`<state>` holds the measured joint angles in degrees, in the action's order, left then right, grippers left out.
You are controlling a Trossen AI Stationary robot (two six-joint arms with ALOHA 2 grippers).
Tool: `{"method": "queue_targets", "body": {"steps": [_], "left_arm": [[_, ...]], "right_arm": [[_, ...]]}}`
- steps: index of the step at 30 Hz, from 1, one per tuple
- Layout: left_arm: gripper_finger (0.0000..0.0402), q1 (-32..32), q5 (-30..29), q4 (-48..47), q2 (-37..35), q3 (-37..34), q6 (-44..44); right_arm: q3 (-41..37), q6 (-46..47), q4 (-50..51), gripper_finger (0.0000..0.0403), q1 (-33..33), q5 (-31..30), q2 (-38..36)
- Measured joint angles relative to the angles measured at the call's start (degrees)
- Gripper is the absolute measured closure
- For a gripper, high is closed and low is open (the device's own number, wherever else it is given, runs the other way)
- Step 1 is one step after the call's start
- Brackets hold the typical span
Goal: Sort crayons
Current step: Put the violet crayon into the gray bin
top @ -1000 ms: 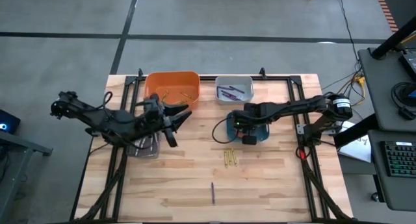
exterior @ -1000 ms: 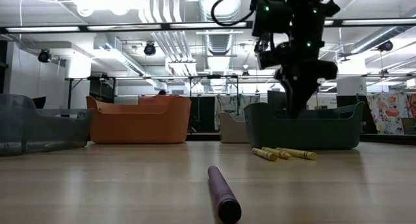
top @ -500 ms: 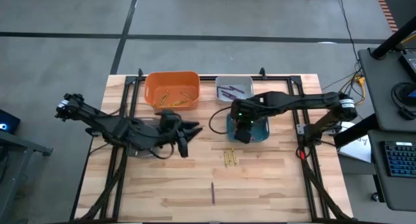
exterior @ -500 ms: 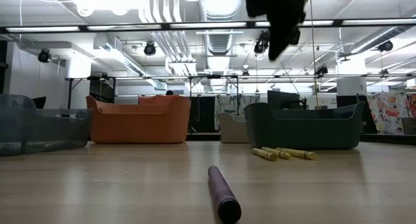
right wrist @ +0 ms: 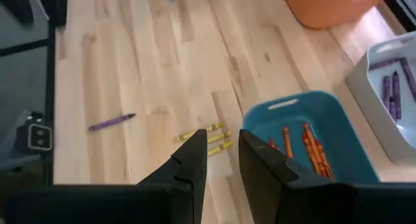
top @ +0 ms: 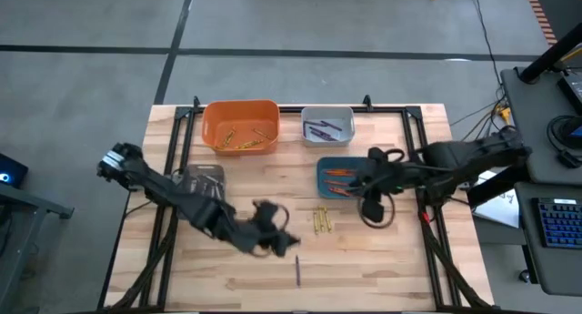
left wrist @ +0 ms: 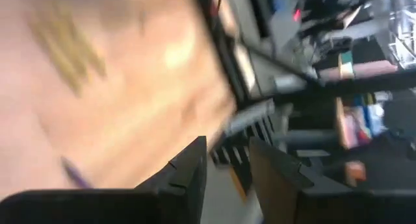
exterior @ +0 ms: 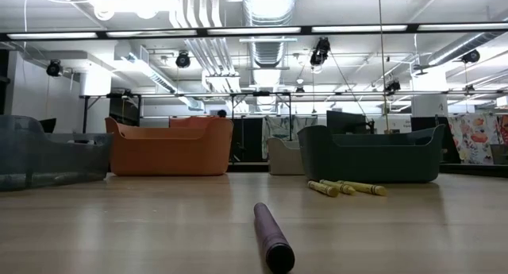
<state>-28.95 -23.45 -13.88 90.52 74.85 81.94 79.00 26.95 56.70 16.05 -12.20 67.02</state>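
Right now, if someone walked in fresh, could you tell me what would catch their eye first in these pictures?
Probably the bright orange bin at the table's far edge, yellow crayons inside, with a grey bin of purple crayons beside it and a blue bin of orange crayons nearer the middle. Next, the loose crayons: three yellow crayons mid-table and one purple crayon near the front edge. The left gripper hangs well above that purple crayon; the right gripper sits beside the blue bin.

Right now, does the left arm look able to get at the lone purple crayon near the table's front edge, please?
Probably yes. The left gripper hovers well above the purple crayon, which lies alone on bare table; nothing stands between them. Its fingers stand slightly apart and hold nothing.
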Motion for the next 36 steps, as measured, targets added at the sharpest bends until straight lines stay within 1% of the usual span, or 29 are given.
{"method": "queue_targets", "body": {"steps": [3, 6, 8, 12, 15, 21, 24, 27, 32, 33, 36], "left_arm": [[0.0309, -2.4, 4.4, 3.0, 4.7, 0.0, 10.1], [0.0313, -4.3, 8.0, 4.9, 9.6, 1.2, 17.0], [0.0313, -5.0, 10.0, 3.9, 12.9, 3.4, 20.5], [0.0313, -5.0, 12.9, -3.0, 19.1, 10.5, 25.4], [0.0313, -4.6, 13.6, -12.4, 23.8, 18.3, 26.0], [0.0312, -3.0, 15.5, -40.8, 33.3, 36.2, 28.4], [0.0299, -1.9, 17.3, -50.6, 37.9, 44.1, 28.4], [0.0274, -1.0, 18.1, -54.3, 42.7, 50.9, 27.6], [0.0231, -0.2, 18.2, -55.6, 51.0, 59.9, 26.6], [0.0226, -0.1, 18.2, -55.2, 52.1, 60.3, 26.6], [0.0216, 0.0, 19.5, -53.4, 52.6, 57.7, 27.0]], "right_arm": [[-0.3, -0.9, 0.0, 0.0326, 2.2, -0.9, -1.6], [-0.3, -1.5, 0.0, 0.0329, 4.0, -1.0, -2.6], [-0.3, -2.5, 0.0, 0.0330, 4.9, -1.1, -3.0], [-0.3, -4.5, 0.0, 0.0326, 6.1, -1.4, -3.2], [-0.3, -5.3, 0.0, 0.0326, 6.1, -1.3, -3.2], [-0.3, -7.5, 0.0, 0.0332, 6.1, -1.3, -3.2], [-0.3, -7.9, 0.0, 0.0331, 6.1, -1.3, -3.2], [-0.3, -8.3, 0.0, 0.0327, 6.1, -1.2, -3.2], [-0.3, -8.6, 0.0, 0.0321, 6.1, -1.1, -3.2], [-0.3, -8.6, 0.0, 0.0321, 6.1, -1.1, -3.2], [-0.3, -8.6, 0.0, 0.0324, 6.1, -1.1, -3.3]]}}
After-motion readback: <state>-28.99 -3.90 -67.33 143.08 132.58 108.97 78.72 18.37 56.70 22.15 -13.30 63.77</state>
